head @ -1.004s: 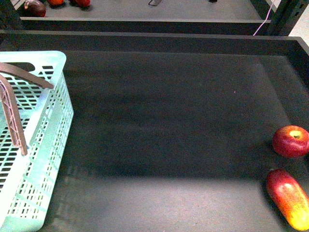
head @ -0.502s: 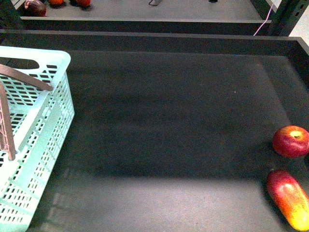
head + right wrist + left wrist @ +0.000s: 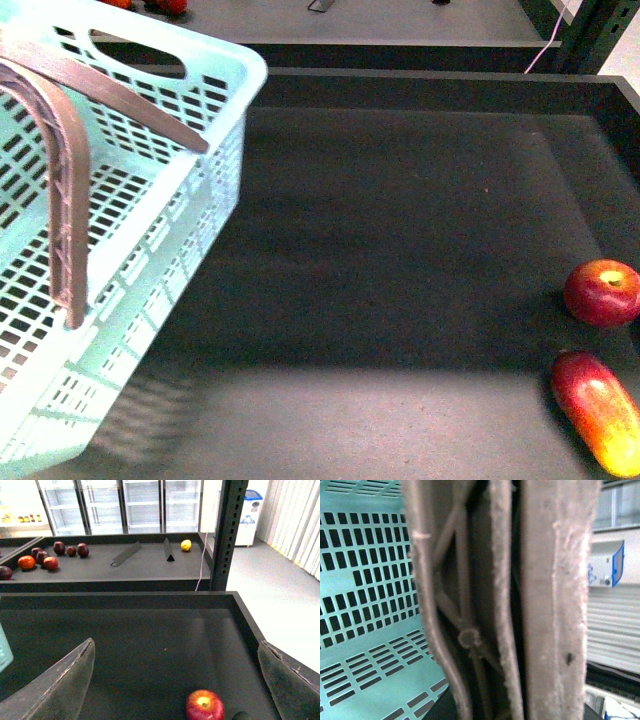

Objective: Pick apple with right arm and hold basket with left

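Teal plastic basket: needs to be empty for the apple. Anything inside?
The light teal slotted plastic basket shows only bare floor and walls, crossed by its brown curved handles. Handles hide some floor; its left part is out of frame.

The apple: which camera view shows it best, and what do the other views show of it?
The front view: the apple shows almost whole, beside the long red-yellow fruit. The right wrist view cuts part of it off at the frame edge. The left wrist view shows only the basket, no apple.
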{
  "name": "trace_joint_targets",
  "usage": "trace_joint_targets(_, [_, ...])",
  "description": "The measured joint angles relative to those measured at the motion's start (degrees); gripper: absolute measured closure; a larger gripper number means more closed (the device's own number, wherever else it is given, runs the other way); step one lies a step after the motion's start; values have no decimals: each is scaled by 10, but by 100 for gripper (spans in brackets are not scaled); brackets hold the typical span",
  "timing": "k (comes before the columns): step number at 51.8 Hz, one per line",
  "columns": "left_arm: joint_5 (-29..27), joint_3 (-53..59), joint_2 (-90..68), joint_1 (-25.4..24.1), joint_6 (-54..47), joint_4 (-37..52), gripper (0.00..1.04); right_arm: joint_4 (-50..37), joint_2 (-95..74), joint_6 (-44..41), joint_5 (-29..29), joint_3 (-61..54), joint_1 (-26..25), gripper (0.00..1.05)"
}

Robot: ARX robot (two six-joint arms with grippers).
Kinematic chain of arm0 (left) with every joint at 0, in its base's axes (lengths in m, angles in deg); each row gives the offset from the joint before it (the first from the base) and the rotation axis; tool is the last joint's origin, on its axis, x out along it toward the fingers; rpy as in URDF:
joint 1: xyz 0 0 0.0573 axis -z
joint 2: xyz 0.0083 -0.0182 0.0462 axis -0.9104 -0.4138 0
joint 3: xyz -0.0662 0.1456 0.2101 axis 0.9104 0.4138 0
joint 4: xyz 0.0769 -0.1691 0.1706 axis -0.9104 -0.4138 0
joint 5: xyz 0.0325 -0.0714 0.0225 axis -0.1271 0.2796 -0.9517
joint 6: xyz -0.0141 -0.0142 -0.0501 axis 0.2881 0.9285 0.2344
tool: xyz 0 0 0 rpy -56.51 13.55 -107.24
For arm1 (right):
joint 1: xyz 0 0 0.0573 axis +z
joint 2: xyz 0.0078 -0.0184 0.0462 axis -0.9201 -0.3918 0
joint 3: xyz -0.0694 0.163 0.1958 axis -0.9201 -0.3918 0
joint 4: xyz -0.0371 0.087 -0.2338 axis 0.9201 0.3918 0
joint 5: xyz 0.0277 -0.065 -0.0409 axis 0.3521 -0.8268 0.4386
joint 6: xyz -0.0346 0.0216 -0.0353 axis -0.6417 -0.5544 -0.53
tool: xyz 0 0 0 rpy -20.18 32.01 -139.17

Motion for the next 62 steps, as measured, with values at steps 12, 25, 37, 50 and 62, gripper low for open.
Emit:
trace_joint_targets(12, [17,-46,2,127,-39,-24,90,0,0,0,0,0,0,9])
trace_joint_targets(25, [15,-96,0,233,-61,-45,90,0,0,0,0,0,0,9])
trace_joint_targets(37, [9,-120,-10,286,-70,-55,90,0,0,0,0,0,0,9])
trace_joint_targets(50, [11,-120,-13,302,-83,-56,90,0,0,0,0,0,0,9])
trace_joint_targets(62, [11,-120,-13,302,-85,-56,90,0,0,0,0,0,0,9])
